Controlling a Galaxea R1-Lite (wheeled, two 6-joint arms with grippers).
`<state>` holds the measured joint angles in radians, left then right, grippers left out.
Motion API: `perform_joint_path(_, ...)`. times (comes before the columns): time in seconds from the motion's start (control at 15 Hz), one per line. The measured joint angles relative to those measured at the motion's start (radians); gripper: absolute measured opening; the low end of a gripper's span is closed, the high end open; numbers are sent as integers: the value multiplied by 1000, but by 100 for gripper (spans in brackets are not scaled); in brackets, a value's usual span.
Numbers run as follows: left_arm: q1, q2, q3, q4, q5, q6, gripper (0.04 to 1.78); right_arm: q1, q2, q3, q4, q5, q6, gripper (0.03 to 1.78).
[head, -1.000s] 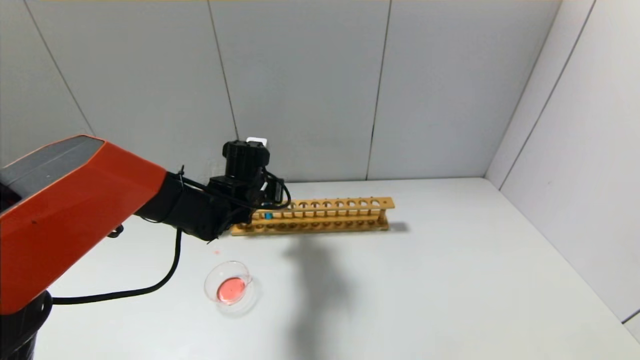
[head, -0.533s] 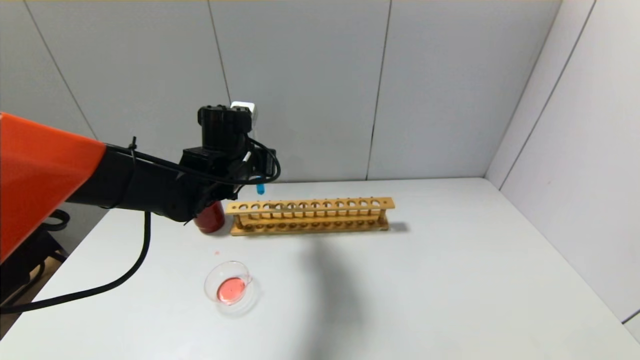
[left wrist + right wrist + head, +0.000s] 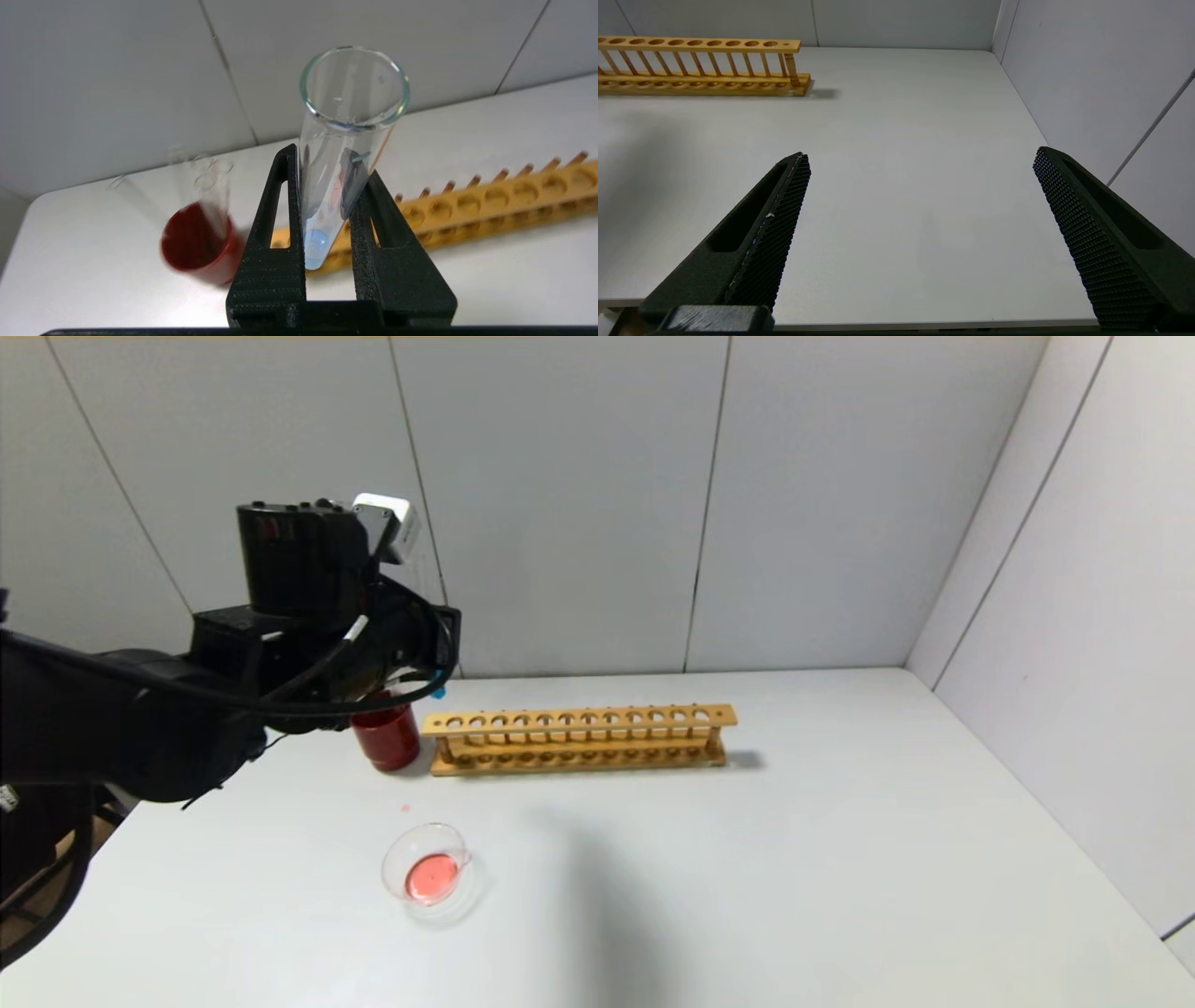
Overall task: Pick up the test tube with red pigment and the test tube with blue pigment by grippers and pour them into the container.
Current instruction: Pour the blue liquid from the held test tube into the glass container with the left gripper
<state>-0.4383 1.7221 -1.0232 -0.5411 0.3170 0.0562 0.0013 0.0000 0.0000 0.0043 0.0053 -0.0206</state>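
My left gripper is shut on the test tube with blue pigment and holds it in the air to the right of the dark red cup. The tube is nearly upright, with teal-blue liquid at its round bottom; its blue tip shows in the head view. The container, a low clear glass dish, sits on the table nearer to me and holds a pool of red liquid. No tube with orange-red liquid is in view. My right gripper is open and empty over the table's right front part.
A wooden tube rack stands empty at the back of the white table; it also shows in the right wrist view. A dark red cup left of the rack holds clear empty tubes. Grey walls close the back and right.
My left gripper has lifted the blue tube out of the rack and carried it up and to the left, toward the red cup. The dish and rack have not moved.
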Motion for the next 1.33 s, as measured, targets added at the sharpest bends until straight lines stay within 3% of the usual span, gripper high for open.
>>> perform_joint_path(0.4, 20, -181, 287, -139, -5, 82, 32, 0, 0, 0, 0, 0, 0, 175)
perform_joint_path(0.53, 47, -207, 370, -200, -44, 124, 32, 0, 0, 0, 0, 0, 1, 175)
perform_joint_path(0.93, 197, -170, 554, -476, -348, 425, 32, 0, 0, 0, 0, 0, 0, 175)
perform_joint_path(1.33, 300, -142, 594, -392, -622, 838, 32, 0, 0, 0, 0, 0, 0, 175)
